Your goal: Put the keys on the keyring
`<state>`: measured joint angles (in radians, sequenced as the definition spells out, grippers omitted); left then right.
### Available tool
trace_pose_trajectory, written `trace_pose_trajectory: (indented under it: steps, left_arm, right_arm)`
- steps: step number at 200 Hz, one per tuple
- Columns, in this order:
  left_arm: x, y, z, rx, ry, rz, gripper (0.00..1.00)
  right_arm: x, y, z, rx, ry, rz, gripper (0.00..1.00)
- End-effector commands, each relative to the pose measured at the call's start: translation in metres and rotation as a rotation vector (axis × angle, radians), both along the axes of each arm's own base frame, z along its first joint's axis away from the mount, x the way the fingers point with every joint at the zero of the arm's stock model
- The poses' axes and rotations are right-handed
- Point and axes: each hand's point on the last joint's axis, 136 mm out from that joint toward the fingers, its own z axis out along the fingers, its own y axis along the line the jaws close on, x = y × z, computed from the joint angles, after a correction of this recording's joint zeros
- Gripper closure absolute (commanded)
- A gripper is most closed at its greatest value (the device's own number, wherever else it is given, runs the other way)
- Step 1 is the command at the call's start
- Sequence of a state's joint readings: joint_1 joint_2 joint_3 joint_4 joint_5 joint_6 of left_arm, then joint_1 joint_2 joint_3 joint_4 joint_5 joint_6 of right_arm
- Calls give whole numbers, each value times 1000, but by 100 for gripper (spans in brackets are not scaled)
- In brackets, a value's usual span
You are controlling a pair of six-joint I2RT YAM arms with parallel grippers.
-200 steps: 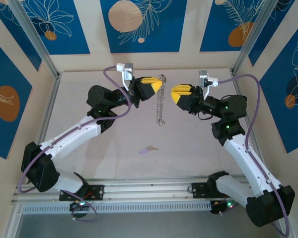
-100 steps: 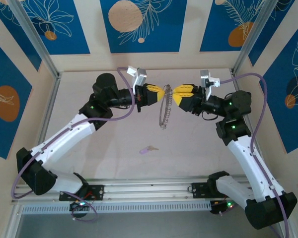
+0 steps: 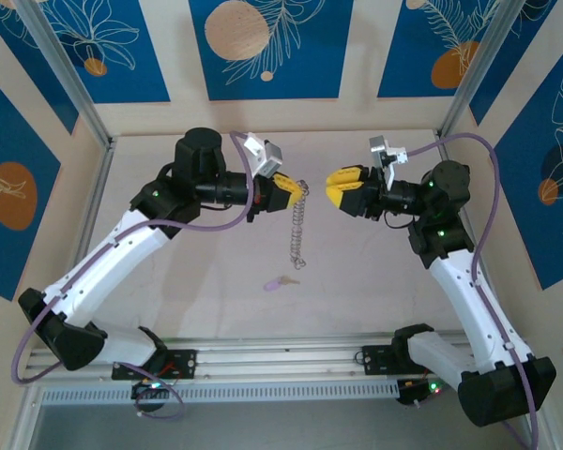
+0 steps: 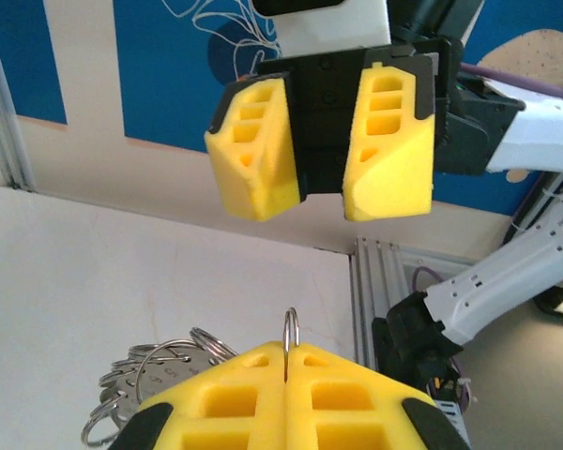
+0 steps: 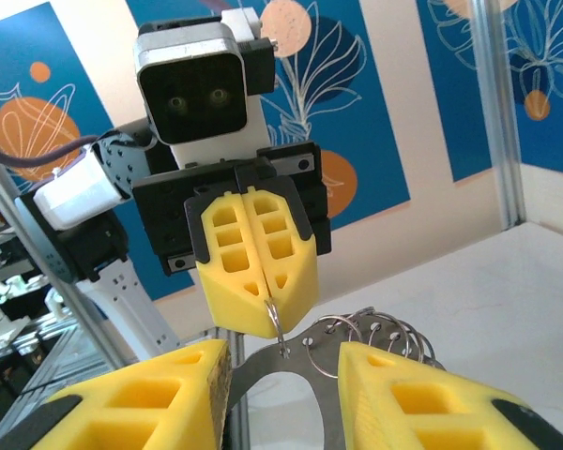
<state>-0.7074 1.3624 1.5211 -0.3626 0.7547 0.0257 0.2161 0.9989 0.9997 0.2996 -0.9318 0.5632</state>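
My left gripper (image 3: 297,190) is shut on one small silver loop (image 4: 290,330) of the keyring (image 3: 298,230), which hangs from it above the table as a grey hoop fringed with loops (image 5: 375,339). Facing it just to the right, my right gripper (image 3: 334,187) stands open and apart from the ring. In the right wrist view the hoop hangs between its yellow fingers (image 5: 174,394) without touching them, under the left gripper (image 5: 267,305). The left wrist view shows the right gripper (image 4: 321,197) open ahead. The key (image 3: 280,281), lilac-headed, lies on the table below.
Blue patterned panels wall the cell at the back and sides. An aluminium rail (image 3: 263,361) runs along the near edge by the arm bases. Purple cables (image 3: 483,216) loop off both arms.
The two grippers came nearly together at the ring half a second ago. The right gripper has since stayed roughly in place and opened wider, and the ring has swung on the left gripper.
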Motion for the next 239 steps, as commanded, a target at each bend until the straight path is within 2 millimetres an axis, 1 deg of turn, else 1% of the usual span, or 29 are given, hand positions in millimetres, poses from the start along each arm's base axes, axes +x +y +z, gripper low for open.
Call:
trace_pose_trajectory:
  steps: [1, 27, 54, 135, 179, 196, 206, 214, 226, 239]
  left_arm:
    - [-13, -1, 3, 15, -19, -73, 100]
    - [-15, -2, 3, 22, -16, -92, 100]
    - [-17, -3, 4, 22, -19, -101, 100]
    - [-18, -3, 8, 8, -25, -116, 100]
    - [-19, -3, 10, 0, -28, -116, 100]
    - [-19, -3, 12, -4, -31, -118, 100]
    - [-20, -3, 12, -4, -32, -117, 100]
    - [-20, -3, 12, -4, -32, -116, 100]
    - [-19, -3, 13, -7, -33, -114, 100]
    - [-18, -3, 15, -14, -32, -106, 100]
  right_arm:
    - [-13, 7, 6, -15, -28, 82, 63]
    - [-16, 17, 1, -24, -24, 121, 63]
    - [-14, 24, -5, -29, -8, 137, 63]
    - [-8, 32, -21, -37, 34, 147, 65]
    - [-6, 38, -27, -40, 51, 163, 69]
    - [-4, 38, -29, -40, 56, 158, 75]
    - [-4, 38, -29, -41, 58, 156, 80]
    - [-4, 38, -30, -40, 57, 153, 87]
    - [-3, 38, -30, -41, 55, 152, 100]
    - [-1, 38, -31, -40, 54, 140, 100]
